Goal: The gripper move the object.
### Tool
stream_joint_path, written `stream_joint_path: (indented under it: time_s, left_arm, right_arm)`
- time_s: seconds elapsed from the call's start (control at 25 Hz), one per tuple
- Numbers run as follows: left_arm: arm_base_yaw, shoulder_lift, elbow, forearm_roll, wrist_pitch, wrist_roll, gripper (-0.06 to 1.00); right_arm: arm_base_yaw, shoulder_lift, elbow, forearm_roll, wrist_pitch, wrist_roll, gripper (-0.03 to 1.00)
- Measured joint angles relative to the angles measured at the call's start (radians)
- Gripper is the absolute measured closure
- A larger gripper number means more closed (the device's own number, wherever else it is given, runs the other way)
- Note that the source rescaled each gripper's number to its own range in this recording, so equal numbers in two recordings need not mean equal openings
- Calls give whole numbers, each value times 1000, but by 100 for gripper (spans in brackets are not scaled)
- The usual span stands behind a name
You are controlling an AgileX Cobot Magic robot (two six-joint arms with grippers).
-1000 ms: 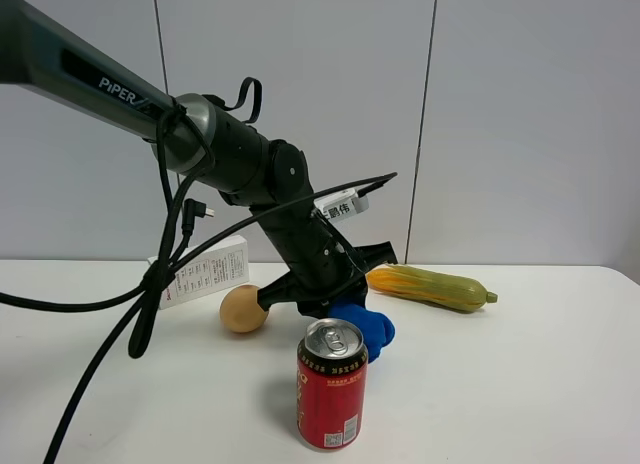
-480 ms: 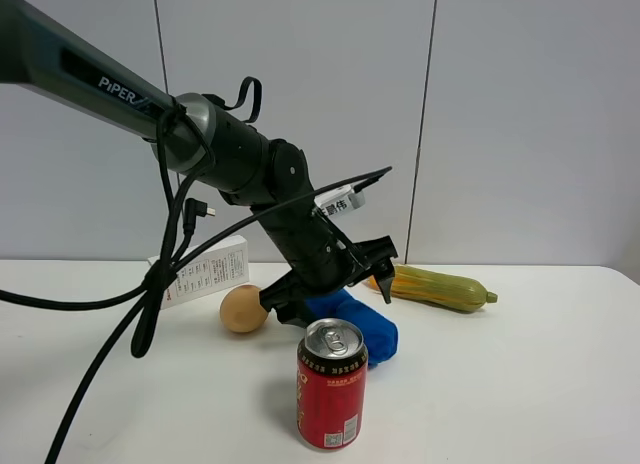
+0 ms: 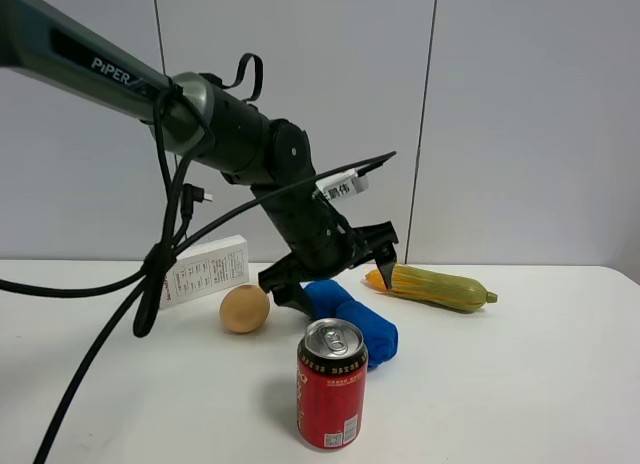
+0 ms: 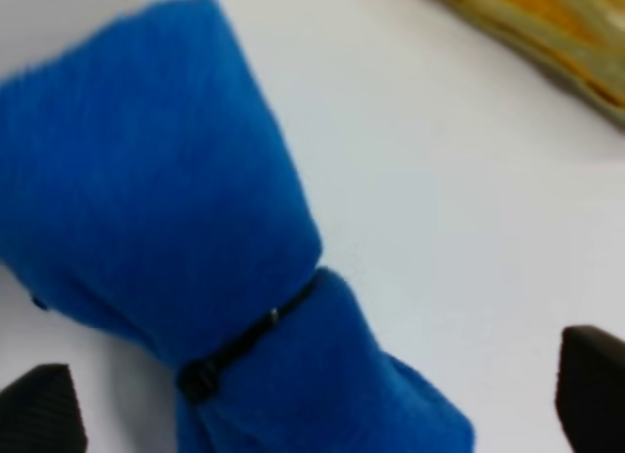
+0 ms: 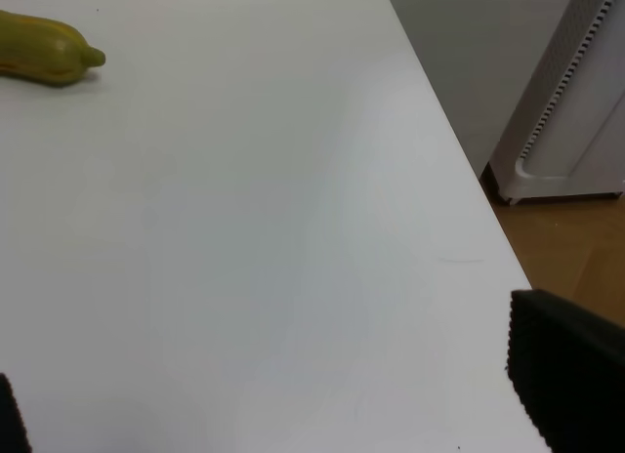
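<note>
**1 blue cloth (image 3: 357, 320), 2 open claws**

The left gripper (image 3: 335, 281) is hovering wide open and empty over the blue cloth, which is lying on the table (image 3: 520, 384) among 1 egg (image 3: 244, 309), 1 squash (image 3: 435, 287), 1 can (image 3: 332, 386) and 1 box (image 3: 205, 269). The right gripper (image 5: 283, 399) is gaping empty.

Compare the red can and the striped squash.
Pose: the red can stands upright; the striped squash lies on its side. Look: the red can is printed metal with a pull tab; the striped squash is yellow and green. Place: the red can is nearest the camera, the striped squash farther back and right. Both rest on the white table.
</note>
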Motion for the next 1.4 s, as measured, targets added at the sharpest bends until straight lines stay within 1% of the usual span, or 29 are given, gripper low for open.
stream_joint_path:
  time_s: [0.08, 0.16, 0.32, 0.44, 0.52, 0.72, 1.0, 1.08, 1.2, 1.28, 1.4]
  left_arm:
    - [0, -36, -5, 45, 14, 8, 1]
    - [0, -73, -6, 94, 24, 38, 1]
    - [6, -157, -7, 219, 40, 125, 1]
    - [27, -216, -7, 278, 46, 165, 1]
    - [53, -247, -7, 306, 58, 176, 1]
    - [153, -286, -7, 350, 91, 182, 1]
    - [289, -325, -7, 376, 174, 182, 1]
    - [315, -334, -7, 397, 206, 182, 1]
    - [352, -350, -7, 456, 255, 183, 1]
    - [370, -365, -7, 487, 269, 184, 1]
    - [387, -399, -7, 525, 276, 184, -3]
  right_arm:
    - [0, 0, 0, 0, 0, 0, -3]
    - [0, 0, 0, 0, 0, 0, -3]
    - [0, 0, 0, 0, 0, 0, -3]
    - [0, 0, 0, 0, 0, 0, -3]
    - [0, 0, 0, 0, 0, 0, -3]
    - [0, 0, 0, 0, 0, 0, -3]
    - [0, 0, 0, 0, 0, 0, -3]
    - [0, 0, 0, 0, 0, 0, -3]
    - [0, 0, 0, 0, 0, 0, -3]
    - [0, 0, 0, 0, 0, 0, -3]
    - [0, 0, 0, 0, 0, 0, -3]
